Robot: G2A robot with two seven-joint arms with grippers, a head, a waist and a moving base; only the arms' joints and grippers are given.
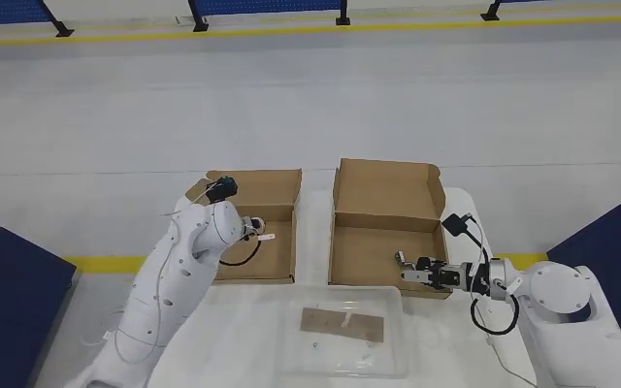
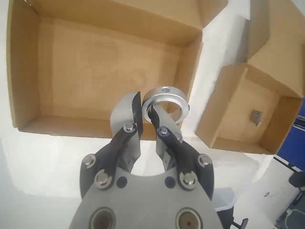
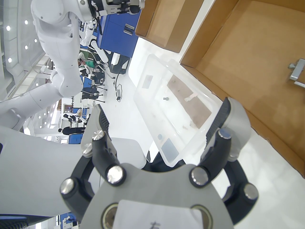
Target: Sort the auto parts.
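Two cardboard boxes, one ring, one bracket

Grey floor, yellow line, blue cabinets

A white table fills the lower middle of the top view, and pale grey floor spreads across the whole upper half. One yellow floor stripe runs along the upper edge just below blue barriers on black feet, and another shows at lower left. Dark blue panels stand at the lower left corner and the right edge, and the right wrist view shows a blue cabinet with metal handles just past the table's edge.
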